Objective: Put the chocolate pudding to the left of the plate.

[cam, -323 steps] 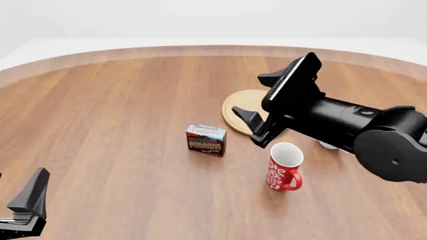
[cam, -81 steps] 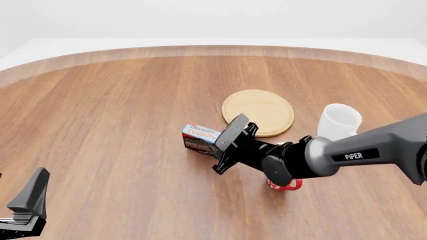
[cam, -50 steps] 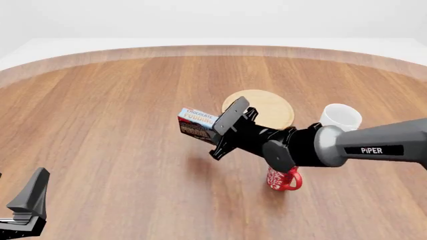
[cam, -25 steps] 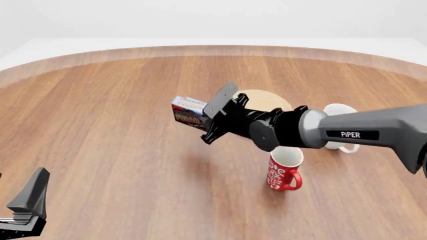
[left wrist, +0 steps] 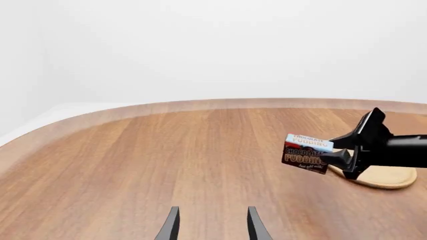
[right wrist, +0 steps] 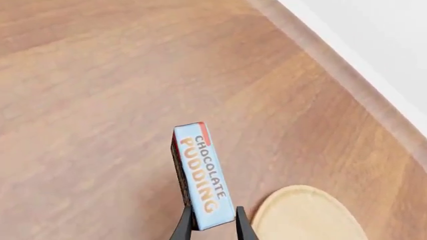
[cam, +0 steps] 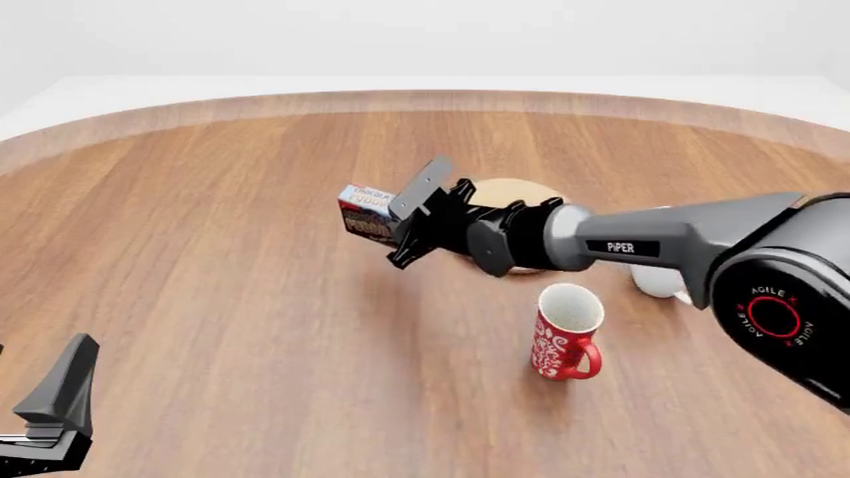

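Front view, right gripper [cam: 393, 221]: fingers closed on the chocolate pudding [cam: 366, 212], gripping its right end; box held clear of the table [cam: 199, 249], left of frame centre.
Right wrist view, fingers [right wrist: 184, 226]: two dark tips pinch the near end of the chocolate pudding [right wrist: 200, 175]; light-blue face with the lettering turned toward the camera, wood grain visible beneath the box.
Plate [cam: 531, 195]: flat on the table just right of the held box in the front view, largely covered by the right arm [cam: 638, 239]; a tan arc shows at the lower right of the right wrist frame [right wrist: 307, 215].
Left wrist view: box [left wrist: 305, 153] and right gripper [left wrist: 340, 157] at right of frame, plate [left wrist: 387, 176] at the right edge behind them.
Left gripper [left wrist: 210, 225]: fingers spread apart, nothing between them; sits at the lower left corner of the front view [cam: 47, 408], well apart from the box.
Red patterned mug [cam: 566, 333]: upright, lower right of centre, front view.
White mug [cam: 658, 281]: mostly hidden behind the right arm.
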You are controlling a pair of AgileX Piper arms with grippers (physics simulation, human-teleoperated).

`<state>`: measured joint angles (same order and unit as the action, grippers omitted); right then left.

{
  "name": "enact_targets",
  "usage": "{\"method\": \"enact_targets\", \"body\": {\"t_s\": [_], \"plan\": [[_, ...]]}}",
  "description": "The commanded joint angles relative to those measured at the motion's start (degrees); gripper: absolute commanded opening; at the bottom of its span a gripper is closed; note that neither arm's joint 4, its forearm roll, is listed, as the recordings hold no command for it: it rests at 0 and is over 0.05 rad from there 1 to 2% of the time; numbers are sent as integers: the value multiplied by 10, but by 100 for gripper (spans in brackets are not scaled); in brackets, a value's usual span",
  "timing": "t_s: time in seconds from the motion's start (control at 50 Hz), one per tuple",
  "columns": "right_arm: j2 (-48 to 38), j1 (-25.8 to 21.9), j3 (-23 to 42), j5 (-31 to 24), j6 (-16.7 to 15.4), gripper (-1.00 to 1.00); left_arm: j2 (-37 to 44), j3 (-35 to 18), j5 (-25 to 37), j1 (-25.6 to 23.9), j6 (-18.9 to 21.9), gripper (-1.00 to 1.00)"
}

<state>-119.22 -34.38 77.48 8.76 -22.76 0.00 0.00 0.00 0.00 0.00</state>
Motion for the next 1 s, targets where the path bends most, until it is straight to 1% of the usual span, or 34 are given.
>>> {"method": "enact_targets", "body": {"t_s": [0.02,0.14,0.18,0.2,0.32,0.56,1.0], "plan": [[-56,17,72,-15,7,-100,0,0,0,0,0,100],[-82,20,100,-24,0,-100,0,0,0,0,0,100],[-89,19,103,-23,4,-100,0,0,0,0,0,100],[-91,18,104,-21,-1,-100,0,0,0,0,0,100],[-109,30,124,-26,2,-100,0,0,0,0,0,100],[-130,45,138,-24,1,-100,0,0,0,0,0,100],[-146,40,133,-24,11,-100,0,0,0,0,0,100]]}}
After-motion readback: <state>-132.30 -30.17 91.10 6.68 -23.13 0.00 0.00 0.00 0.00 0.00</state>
